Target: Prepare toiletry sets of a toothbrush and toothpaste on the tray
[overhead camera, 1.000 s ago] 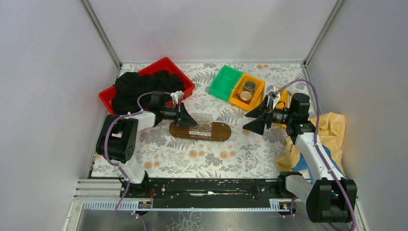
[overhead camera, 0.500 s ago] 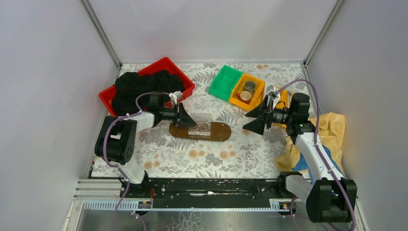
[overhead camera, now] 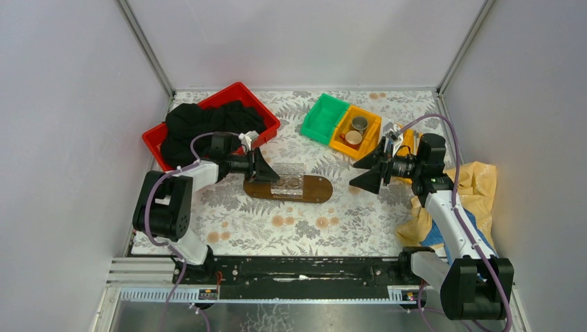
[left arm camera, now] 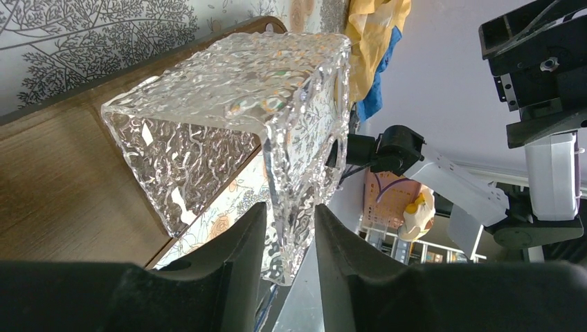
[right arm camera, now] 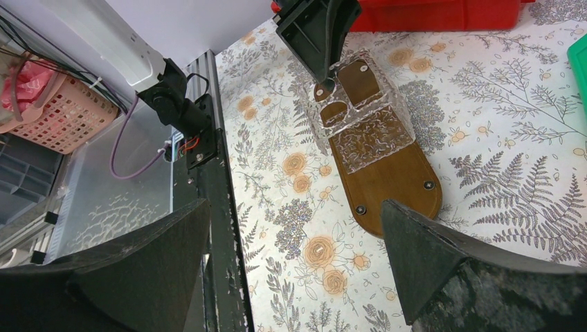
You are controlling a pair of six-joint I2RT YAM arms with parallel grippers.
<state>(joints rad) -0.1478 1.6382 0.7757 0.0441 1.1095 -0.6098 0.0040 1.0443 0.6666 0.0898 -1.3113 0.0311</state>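
Red crate (overhead camera: 268,123) holding black cloth (overhead camera: 208,121) is sitting beyond the left end of tray (overhead camera: 318,189). Left gripper (left arm camera: 289,235), partly open, has its fingers around one wall of clear holder (left arm camera: 228,104) on tray. Green bin (overhead camera: 322,119) and orange bin (overhead camera: 372,124) are sitting beyond its right end. Right gripper (overhead camera: 356,175) is hovering right of tray, spread wide, empty.

— What's at the back?
— A red crate (overhead camera: 266,114) on the left, heaped with black cloth (overhead camera: 201,124). To its right a green bin (overhead camera: 322,119) touches an orange bin (overhead camera: 369,140) holding a metal cup and a mug.
— And nearer?
— A clear rippled holder (overhead camera: 289,182) mid-table on the floral covering (overhead camera: 304,225), and a yellow cloth (overhead camera: 477,183) crumpled at the right edge.
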